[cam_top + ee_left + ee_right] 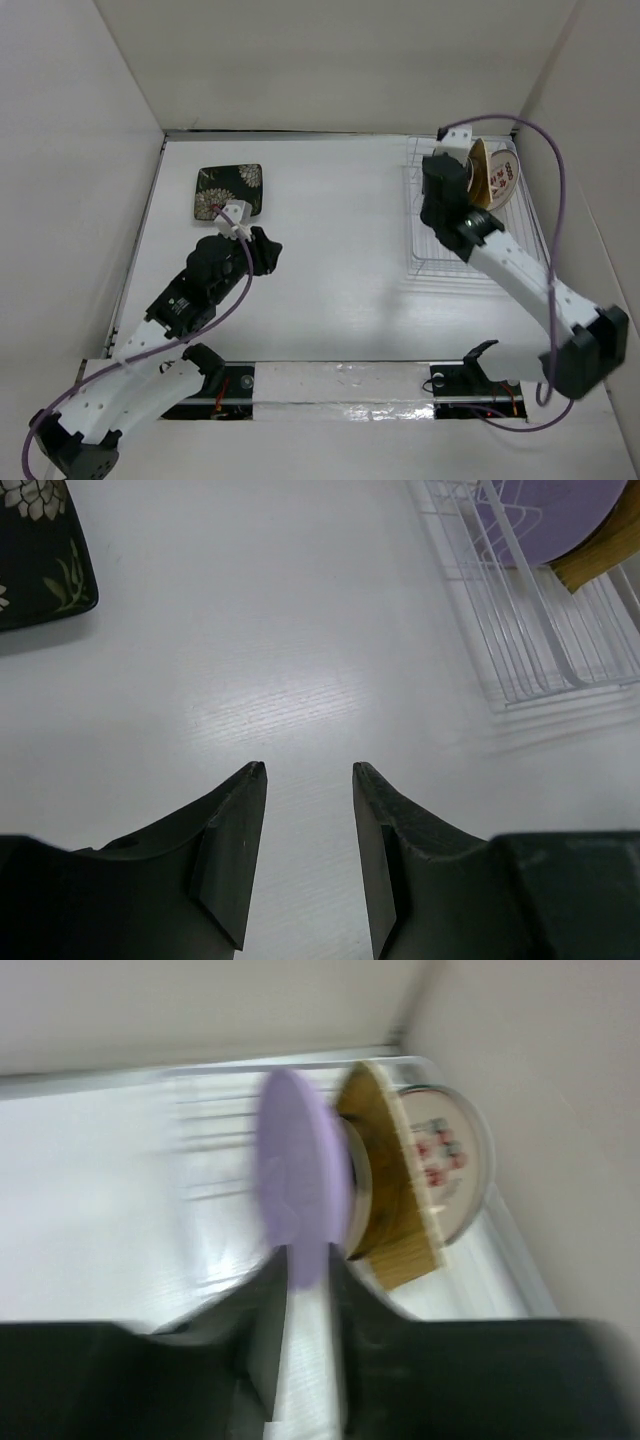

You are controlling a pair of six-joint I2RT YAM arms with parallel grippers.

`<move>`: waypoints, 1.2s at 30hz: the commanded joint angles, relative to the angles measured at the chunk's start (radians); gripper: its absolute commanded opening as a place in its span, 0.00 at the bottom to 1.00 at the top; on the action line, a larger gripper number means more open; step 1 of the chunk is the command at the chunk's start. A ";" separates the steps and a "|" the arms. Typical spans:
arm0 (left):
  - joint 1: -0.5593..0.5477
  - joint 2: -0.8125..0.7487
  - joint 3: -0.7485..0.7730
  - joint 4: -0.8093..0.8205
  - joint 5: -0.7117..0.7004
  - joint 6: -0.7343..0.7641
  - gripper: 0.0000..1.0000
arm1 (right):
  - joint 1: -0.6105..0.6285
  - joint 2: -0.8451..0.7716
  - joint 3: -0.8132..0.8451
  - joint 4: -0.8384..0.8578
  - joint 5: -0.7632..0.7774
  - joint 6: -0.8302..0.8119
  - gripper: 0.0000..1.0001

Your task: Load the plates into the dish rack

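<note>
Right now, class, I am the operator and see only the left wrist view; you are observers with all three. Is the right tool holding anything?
Observer: The right tool straddles the upright lilac plate's lower edge; blur hides whether it grips.
Operator: What stands behind that plate?
Observer: Farthest right in the dish rack, a white plate with red marks stands behind a brown-gold plate.
Operator: Any plates outside the rack?
Observer: The top view shows one: the black floral plate, flat on the table.
</note>
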 commanded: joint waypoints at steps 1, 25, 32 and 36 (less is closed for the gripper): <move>0.012 0.080 0.086 0.073 -0.026 -0.036 0.37 | 0.119 -0.229 -0.205 0.202 -0.204 0.195 0.00; 0.779 0.764 0.070 0.435 0.028 -0.495 0.59 | 0.322 -0.501 -0.650 0.503 -0.844 0.396 0.40; 0.788 1.011 0.162 0.453 -0.062 -0.605 0.69 | 0.358 -0.515 -0.643 0.492 -0.832 0.389 0.41; 0.788 1.103 0.228 0.482 -0.066 -0.671 0.68 | 0.367 -0.521 -0.643 0.489 -0.829 0.387 0.41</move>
